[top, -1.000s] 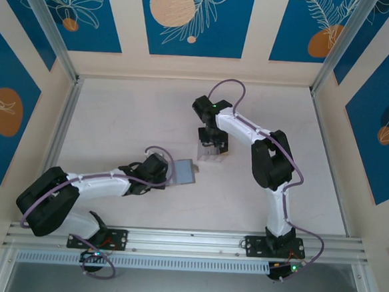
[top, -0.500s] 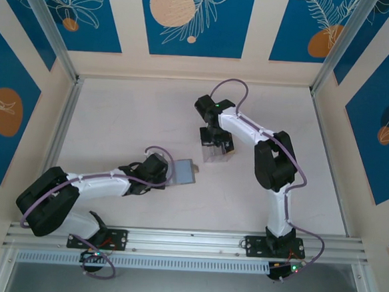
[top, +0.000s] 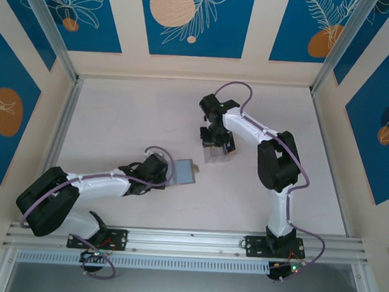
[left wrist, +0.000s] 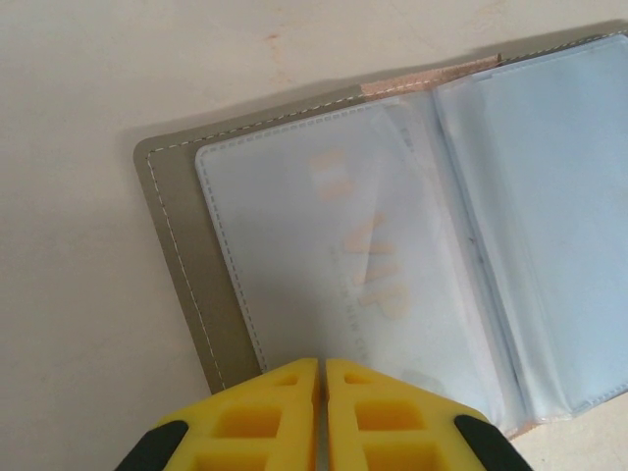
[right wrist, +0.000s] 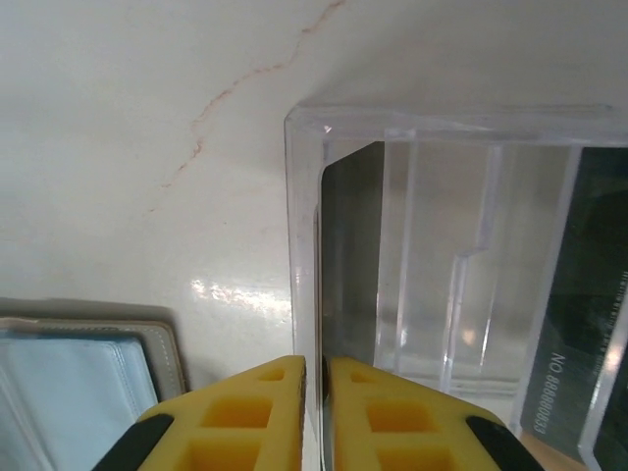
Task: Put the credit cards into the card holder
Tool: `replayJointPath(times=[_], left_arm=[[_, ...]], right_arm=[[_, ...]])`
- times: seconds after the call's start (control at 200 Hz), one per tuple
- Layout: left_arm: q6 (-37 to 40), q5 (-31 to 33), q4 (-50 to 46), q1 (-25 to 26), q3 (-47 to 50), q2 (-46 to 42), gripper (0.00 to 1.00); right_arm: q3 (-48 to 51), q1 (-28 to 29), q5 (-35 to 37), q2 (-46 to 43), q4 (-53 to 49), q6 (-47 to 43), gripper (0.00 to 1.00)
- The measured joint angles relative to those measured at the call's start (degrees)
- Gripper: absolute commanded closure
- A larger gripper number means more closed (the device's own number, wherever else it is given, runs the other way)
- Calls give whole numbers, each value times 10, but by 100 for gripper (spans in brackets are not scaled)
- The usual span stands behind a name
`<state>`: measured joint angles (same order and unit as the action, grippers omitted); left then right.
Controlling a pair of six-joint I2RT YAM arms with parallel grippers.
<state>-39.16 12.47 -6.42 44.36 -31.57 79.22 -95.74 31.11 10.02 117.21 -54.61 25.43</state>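
Observation:
The card holder (top: 186, 172) lies open on the table, grey cover (left wrist: 177, 245) with clear inner pockets. My left gripper (left wrist: 321, 361) is shut on the near edge of a pocket page, seen from above at the holder's left side (top: 171, 173). My right gripper (top: 216, 141) hangs over a clear plastic box (top: 215, 154). A black credit card (right wrist: 351, 255) stands on edge in the box's left slot. The right gripper (right wrist: 316, 358) is closed to a narrow slit, with that card's edge and the box wall in the slit. Another dark card (right wrist: 589, 294) stands at the box's right.
The clear box's rim (right wrist: 432, 123) and inner dividers stand close round the right fingers. The holder's grey corner (right wrist: 167, 353) lies just left of the box. Patterned walls and metal rails (top: 62, 130) border the white table.
The right gripper has shifted slightly right and toward the far side, and the clear box has slid a little to the right. The left arm and the holder have not moved.

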Motion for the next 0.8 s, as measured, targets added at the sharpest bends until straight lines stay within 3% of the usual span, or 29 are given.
replayJointPath(times=[0.545,0.8], left_arm=[[-4,0,0,0,0,0,91],[-9,0,0,0,0,0,91]], right_arm=[[19,-28,-97,0,26,0,82],[29,-39,-144,-1,36,-4,89]])
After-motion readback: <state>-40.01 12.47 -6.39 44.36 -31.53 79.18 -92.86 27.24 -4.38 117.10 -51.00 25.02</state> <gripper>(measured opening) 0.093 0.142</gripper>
